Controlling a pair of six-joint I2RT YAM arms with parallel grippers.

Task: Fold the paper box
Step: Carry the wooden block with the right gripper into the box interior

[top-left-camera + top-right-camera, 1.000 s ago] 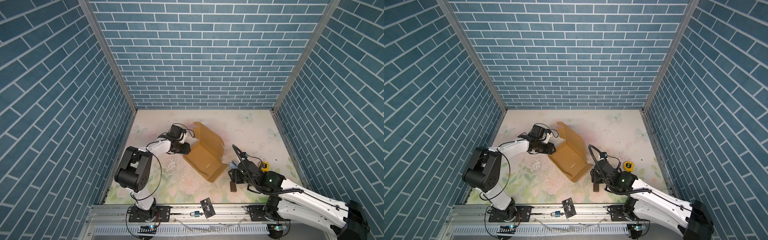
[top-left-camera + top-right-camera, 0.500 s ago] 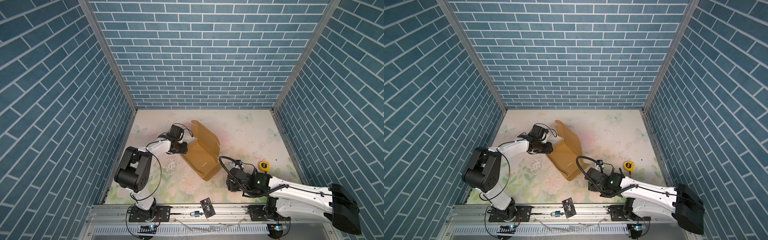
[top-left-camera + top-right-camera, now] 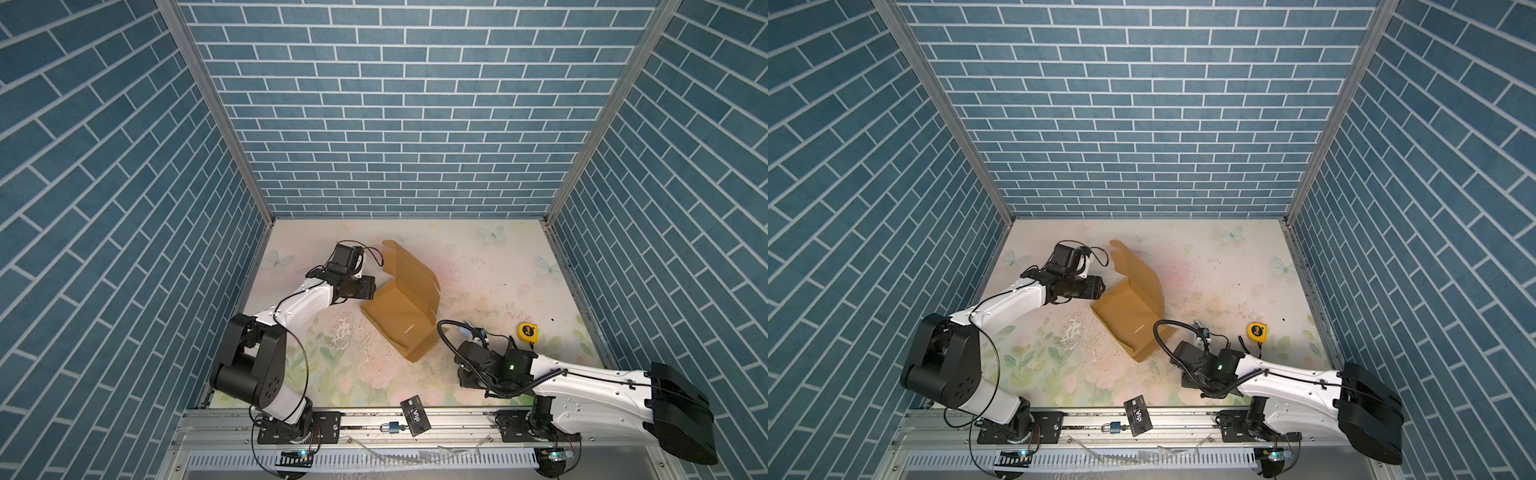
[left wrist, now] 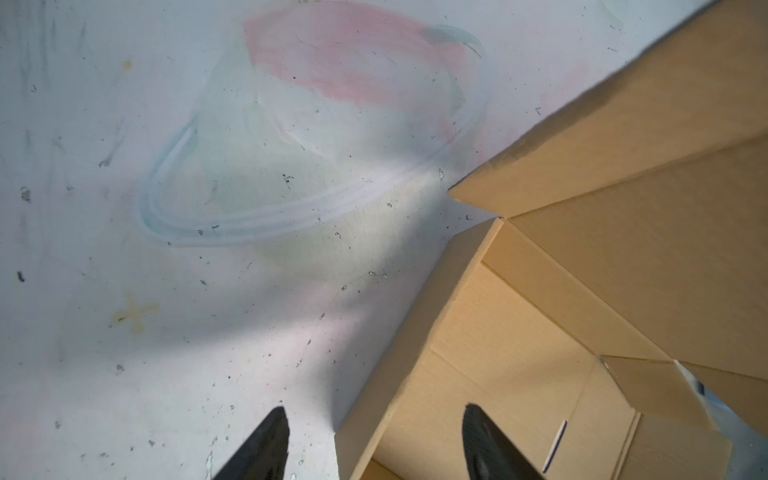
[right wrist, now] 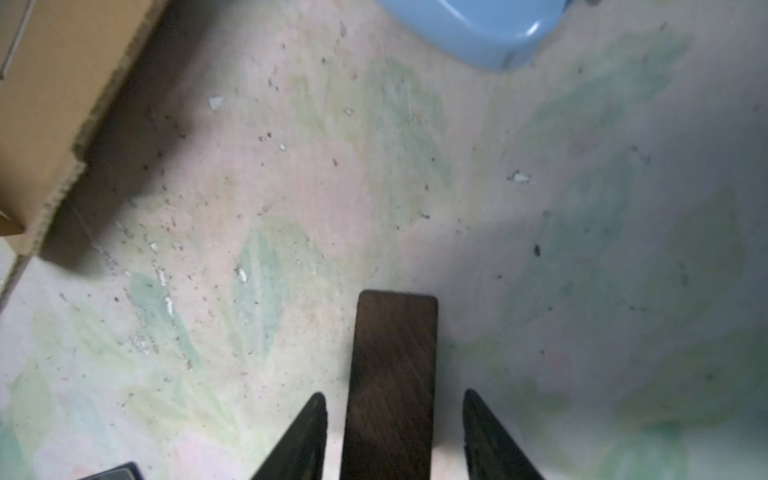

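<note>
When looking down in both top views, finds the paper box [image 3: 399,316] [image 3: 1129,316] near the middle of the tabletop [image 3: 498,266], half made: tan walls up, lid standing open, left claw [image 3: 374,286] at the wall nearest the left edge. Through the left wrist, sees that claw [image 4: 374,407] wide, a finger [image 4: 270,444] each side of the wall, not pinching. Through the right wrist, sees the right claw [image 5: 392,392] partly apart around a dark block [image 5: 395,332], not squeezing. Seems mid-fold; next needs a pinch on the wall, then the lid pushed down.

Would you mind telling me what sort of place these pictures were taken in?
Most likely a robot test cell, not a home: brick-patterned wall panels box in a floral tabletop, and the left arm and right arm are bolted to an aluminium rail along its front.
</note>
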